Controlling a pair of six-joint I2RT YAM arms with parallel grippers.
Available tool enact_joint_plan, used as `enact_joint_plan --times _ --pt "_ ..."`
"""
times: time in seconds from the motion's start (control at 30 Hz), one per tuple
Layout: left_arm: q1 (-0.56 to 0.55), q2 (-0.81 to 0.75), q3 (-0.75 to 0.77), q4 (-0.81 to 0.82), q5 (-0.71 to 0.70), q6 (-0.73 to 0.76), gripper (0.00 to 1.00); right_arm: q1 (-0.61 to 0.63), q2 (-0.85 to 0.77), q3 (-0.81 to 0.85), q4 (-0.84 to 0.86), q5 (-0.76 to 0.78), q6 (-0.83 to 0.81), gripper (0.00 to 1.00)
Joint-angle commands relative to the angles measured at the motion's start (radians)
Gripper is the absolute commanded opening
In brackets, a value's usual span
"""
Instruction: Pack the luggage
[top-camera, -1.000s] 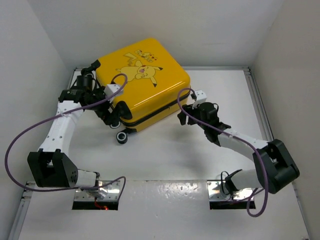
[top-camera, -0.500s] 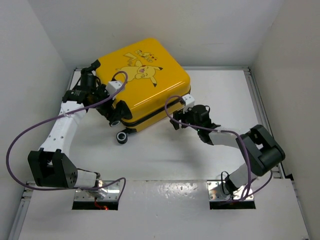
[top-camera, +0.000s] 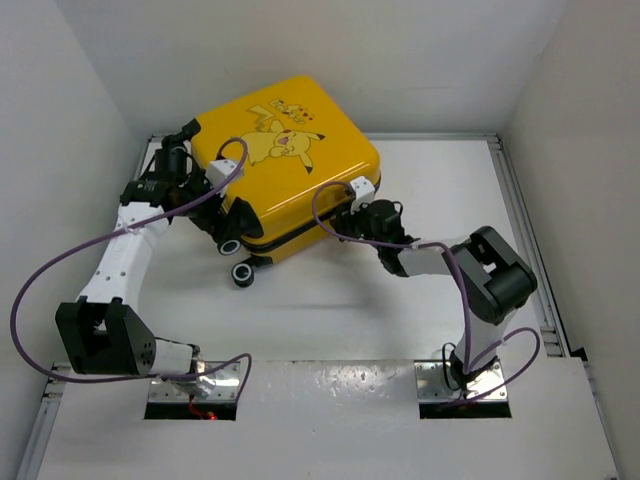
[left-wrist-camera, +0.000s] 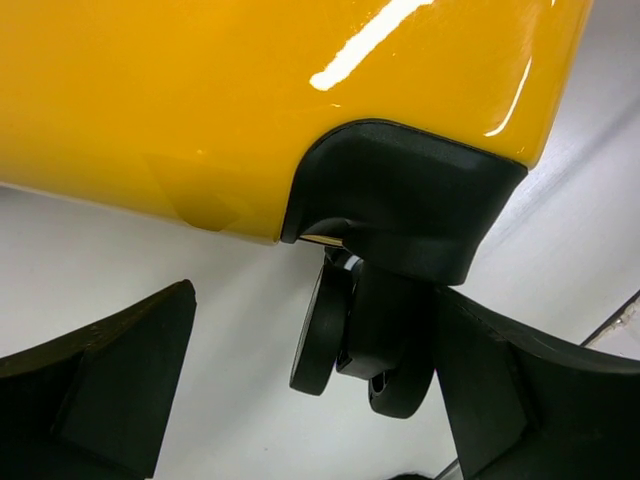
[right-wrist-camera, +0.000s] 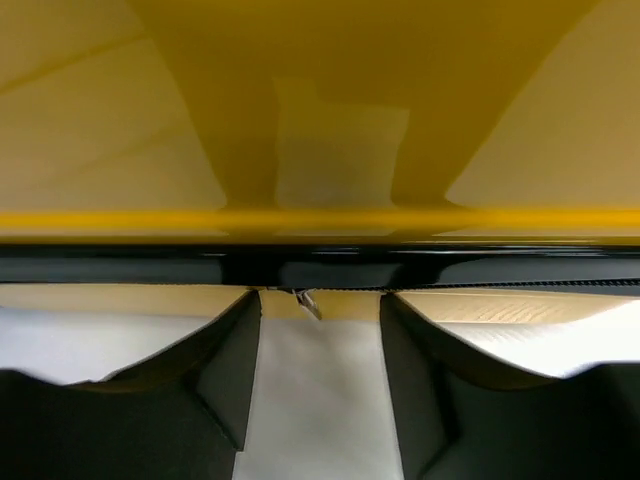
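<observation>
Luggage closed (yellow shell), left gripper spread wide, flanking wheel

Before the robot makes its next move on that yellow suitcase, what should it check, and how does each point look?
1. The suitcase lies flat on the table with its lid down: ok.
2. The left hand is open, with a corner wheel between its fingers: ok.
3. The right hand faces the zipper seam squarely, fingers apart: ok.
4. The small metal tab, likely the zipper pull, sits between the right hand's fingers but is not pinched: not ok if the plan is to pull it.
5. Whether the seam is fully zipped: cannot tell.
6. Anything packed inside: cannot tell, the shell hides it.
</observation>
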Motion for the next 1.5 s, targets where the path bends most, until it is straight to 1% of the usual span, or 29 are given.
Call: enact_joint_plan --times 0.0,0.07,0.13,0.17,0.23,0.27,0.33,0.4,0.6,0.7,0.77,0.87,1.03,1.1,1.13,1.17,1.23,1.27,1.3,1.47 --pt "0.045 -0.01 -0.002 0.116 -0.03 0.001 1.0 0.023 0.021 0.065 0.106 0.035 0.001 0.44" --pt "0.045 -0.01 -0.002 0.116 -0.03 0.001 1.0 0.029 0.031 0.072 0.115 0.055 -0.019 0.4" --pt "0.056 -0.01 -0.011 0.116 -0.021 0.001 1.0 0.032 0.033 0.083 0.122 0.079 -0.019 0.31" --pt "0.056 -0.01 -0.011 0.116 -0.021 0.001 1.0 0.032 0.027 0.083 0.128 0.08 -0.027 0.28" --pt "0.065 -0.019 -0.02 0.116 -0.021 0.012 1.0 0.032 0.019 0.078 0.143 0.097 -0.033 0.26" --pt "0.065 -0.019 -0.029 0.116 -0.021 0.012 1.0 0.035 0.007 0.075 0.14 0.105 -0.033 0.23" --pt "0.074 -0.019 -0.029 0.116 -0.021 0.021 1.0 0.029 0.002 0.072 0.145 0.102 -0.047 0.05" --pt "0.074 -0.019 -0.029 0.116 -0.021 0.021 1.0 0.028 -0.005 0.071 0.168 0.08 -0.053 0.0" --pt "0.083 -0.019 -0.029 0.116 -0.03 0.039 1.0 0.029 -0.025 0.057 0.204 -0.003 -0.059 0.0" --pt "0.093 -0.019 -0.029 0.116 -0.039 0.039 1.0 0.04 -0.031 0.054 0.197 0.009 -0.062 0.15" --pt "0.093 -0.019 -0.029 0.116 -0.039 0.039 1.0 0.041 -0.036 0.049 0.197 0.022 -0.064 0.17" --pt "0.102 -0.028 -0.038 0.107 -0.039 0.048 1.0 0.043 -0.042 0.054 0.192 0.036 -0.068 0.22" --pt "0.111 -0.028 -0.038 0.107 -0.039 0.058 1.0 0.044 -0.042 0.069 0.194 0.036 -0.065 0.22" --pt "0.111 -0.028 -0.038 0.107 -0.048 0.068 1.0 0.048 -0.041 0.074 0.197 0.06 -0.062 0.22" --pt "0.111 -0.028 -0.038 0.095 -0.048 0.068 1.0 0.046 -0.041 0.081 0.198 0.065 -0.059 0.2" --pt "0.12 -0.037 -0.038 0.095 -0.048 0.079 1.0 0.046 -0.042 0.085 0.203 0.068 -0.063 0.15" --pt "0.12 -0.037 -0.038 0.084 -0.059 0.09 1.0 0.048 -0.044 0.091 0.201 0.065 -0.059 0.11" --pt "0.131 -0.037 -0.038 0.084 -0.059 0.103 1.0 0.048 -0.047 0.095 0.203 0.063 -0.059 0.02" --pt "0.131 -0.037 -0.038 0.073 -0.068 0.113 1.0 0.051 -0.047 0.097 0.203 0.054 -0.057 0.0" --pt "0.142 -0.046 -0.014 0.023 -0.068 0.211 1.0 0.052 -0.041 0.091 0.22 0.042 -0.068 0.0"
